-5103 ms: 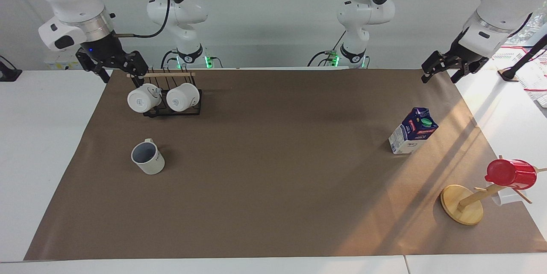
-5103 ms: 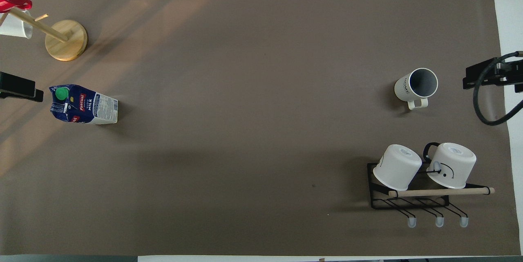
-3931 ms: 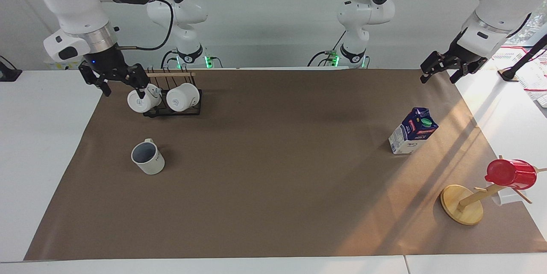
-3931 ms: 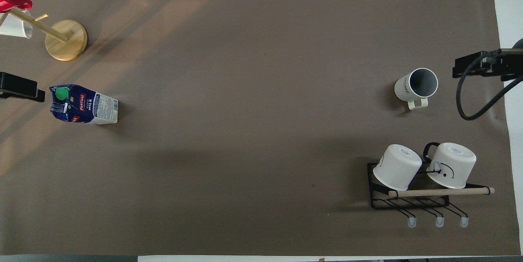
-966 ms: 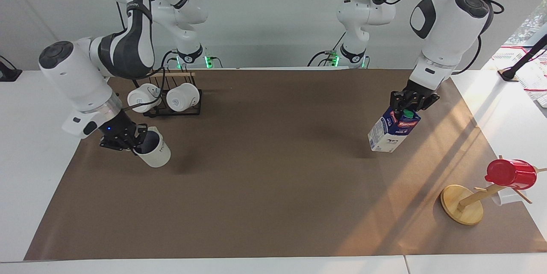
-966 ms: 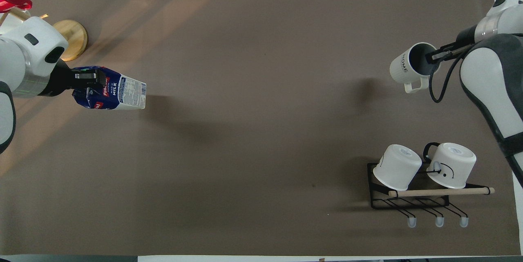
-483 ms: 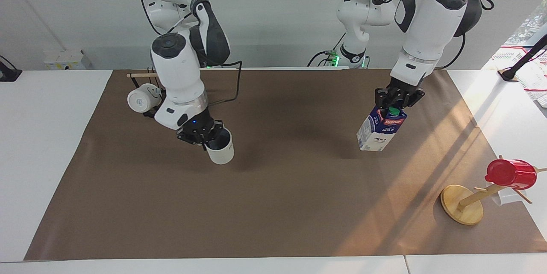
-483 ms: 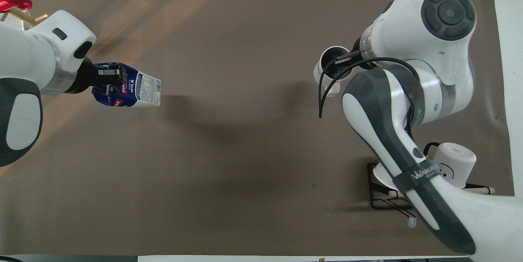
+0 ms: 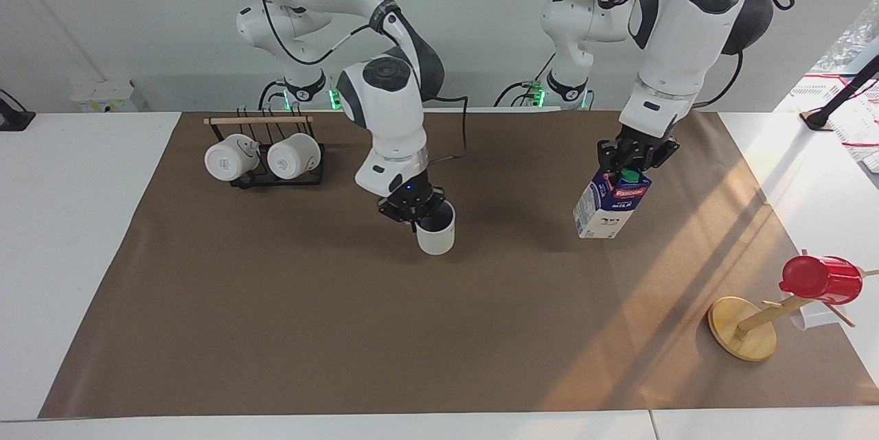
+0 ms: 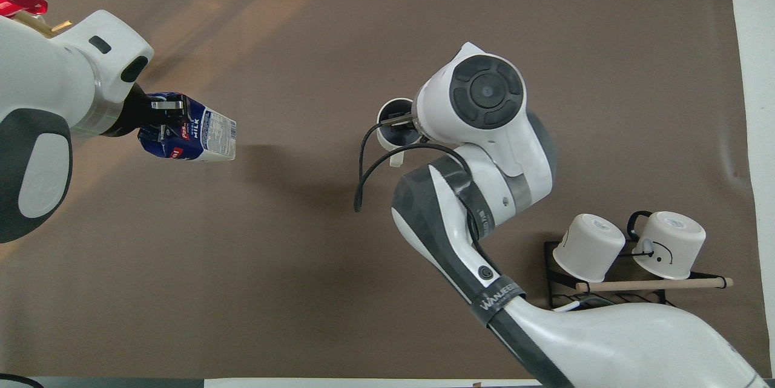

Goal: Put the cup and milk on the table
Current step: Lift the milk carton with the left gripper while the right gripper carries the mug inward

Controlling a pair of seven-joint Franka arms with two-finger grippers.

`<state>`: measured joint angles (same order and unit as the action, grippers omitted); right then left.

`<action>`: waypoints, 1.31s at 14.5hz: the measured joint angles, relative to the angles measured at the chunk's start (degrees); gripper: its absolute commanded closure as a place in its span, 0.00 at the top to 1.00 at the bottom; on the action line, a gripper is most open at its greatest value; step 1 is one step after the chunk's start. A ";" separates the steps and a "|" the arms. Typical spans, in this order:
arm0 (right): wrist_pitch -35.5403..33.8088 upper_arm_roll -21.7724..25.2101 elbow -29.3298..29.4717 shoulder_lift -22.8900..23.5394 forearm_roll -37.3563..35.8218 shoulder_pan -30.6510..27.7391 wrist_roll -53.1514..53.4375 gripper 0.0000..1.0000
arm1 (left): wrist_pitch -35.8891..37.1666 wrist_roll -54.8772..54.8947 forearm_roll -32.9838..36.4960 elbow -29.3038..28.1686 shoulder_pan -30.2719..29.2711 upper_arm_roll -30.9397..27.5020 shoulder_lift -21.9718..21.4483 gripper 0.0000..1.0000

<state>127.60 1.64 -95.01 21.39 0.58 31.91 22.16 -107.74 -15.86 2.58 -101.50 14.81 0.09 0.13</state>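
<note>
Ceramic cup (image 9: 435,235): stiff, breakable, hangs from the right gripper (image 9: 414,210), fingers clenched on its rim at 9 o'clock, over mid tabletop (image 9: 343,330). Milk (image 9: 610,202), prob. light but crushable, hangs tilted from the left gripper (image 9: 636,155), fingers clamping its gable. Facing view shows both lifted; overhead adds the cup's handle, at 6 o'clock.

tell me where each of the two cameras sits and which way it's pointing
Facing view: high across the table, looking back at the robots; both arms show in part, cut off by the top edge, bases out of view, the right gripper holding the cup, the left gripper holding the milk carton.
Overhead view: above the robots' end, looking steeply down and forward; upper arms and wrists enter from the bottom and side edges.
Shared: cup, milk carton, the black mug rack with two white mugs, the brown paper sheet.
</note>
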 measured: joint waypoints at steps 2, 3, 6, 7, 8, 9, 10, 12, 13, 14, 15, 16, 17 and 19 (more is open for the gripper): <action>1.54 0.02 0.00 1.94 -0.01 1.56 1.30 0.00 | 0.39 -0.09 0.17 0.02 0.00 -0.01 0.00 0.00; 1.64 0.03 -0.02 2.46 -0.02 1.70 1.35 0.00 | 0.48 -0.12 0.20 0.03 0.00 -0.01 0.00 0.00; 1.75 0.43 -0.63 2.75 -0.42 1.54 1.35 0.00 | 0.64 -0.17 0.27 0.03 0.00 -0.01 0.00 0.00; 1.78 0.45 -1.00 2.75 -1.03 1.50 1.35 0.00 | 0.66 -0.18 0.27 0.03 0.00 -0.01 0.00 0.00; 1.80 0.42 -1.35 2.76 -1.50 1.53 1.35 0.00 | 0.67 -0.18 0.28 0.03 0.00 -0.01 0.00 0.00; 1.81 0.40 -1.60 2.77 -1.74 1.61 1.35 0.00 | 0.69 -0.18 0.28 0.03 0.00 -0.01 0.00 0.00; 1.83 0.39 -1.75 2.77 -1.78 1.67 1.35 0.00 | 0.71 -0.18 0.29 0.03 0.00 -0.01 0.00 0.00; 1.83 0.35 -2.00 2.76 -1.78 1.70 1.35 0.00 | 0.72 -0.19 0.29 0.03 0.00 -0.01 0.00 0.00; 1.83 0.35 -2.22 2.77 -1.78 1.70 1.35 0.00 | 0.72 -0.19 0.29 0.03 0.00 -0.01 0.00 0.00; 1.96 0.35 -2.48 2.77 -1.78 1.70 1.35 0.00 | 0.73 -0.19 0.30 0.03 0.00 -0.01 0.00 0.00; 2.47 0.35 -2.76 2.76 -1.78 1.70 1.35 0.00 | 0.74 -0.19 0.30 0.03 0.00 -0.01 0.01 0.00; 3.47 0.34 -3.26 2.76 -1.78 1.71 1.35 0.00 | 0.75 -0.19 0.30 0.03 0.00 -0.01 0.02 0.00; 4.43 0.34 -3.89 2.76 -1.78 1.72 1.35 0.67 | 0.75 -0.19 0.30 0.03 0.00 -0.01 0.03 0.00; 5.38 0.34 -4.59 2.76 -1.78 1.73 1.35 1.00 | 0.75 -0.19 0.30 0.03 0.00 -0.01 0.04 0.00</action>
<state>132.98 1.97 -99.60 24.15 -1.20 33.64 23.51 -106.99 -16.05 2.88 -101.47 14.81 0.08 0.16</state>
